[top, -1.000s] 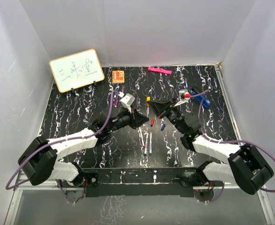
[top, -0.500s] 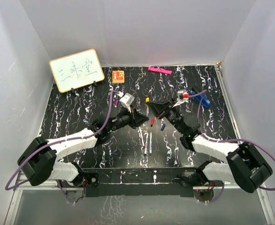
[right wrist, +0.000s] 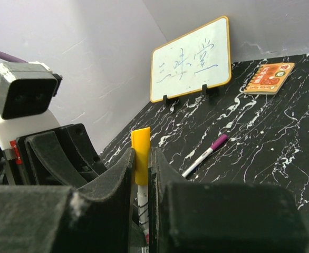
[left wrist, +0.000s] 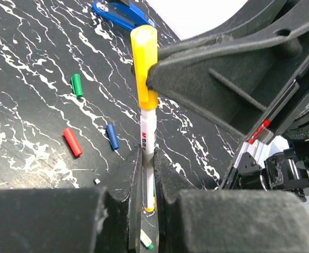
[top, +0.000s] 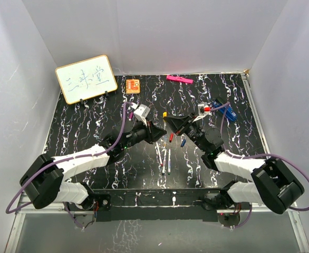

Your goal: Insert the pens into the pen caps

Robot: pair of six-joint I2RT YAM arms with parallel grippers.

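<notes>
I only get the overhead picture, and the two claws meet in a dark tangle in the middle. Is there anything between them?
Observer: Yes. The left wrist camera shows the left gripper shut on a white pen that sticks out past its fingertips.
Operator: And the other claw?
Observer: The right gripper is shut on a yellow cap, and the pen's end goes into it.
Operator: Are any finished?
Observer: Possibly one. The right wrist camera shows a pen with a purple end lying flat on the table.
</notes>
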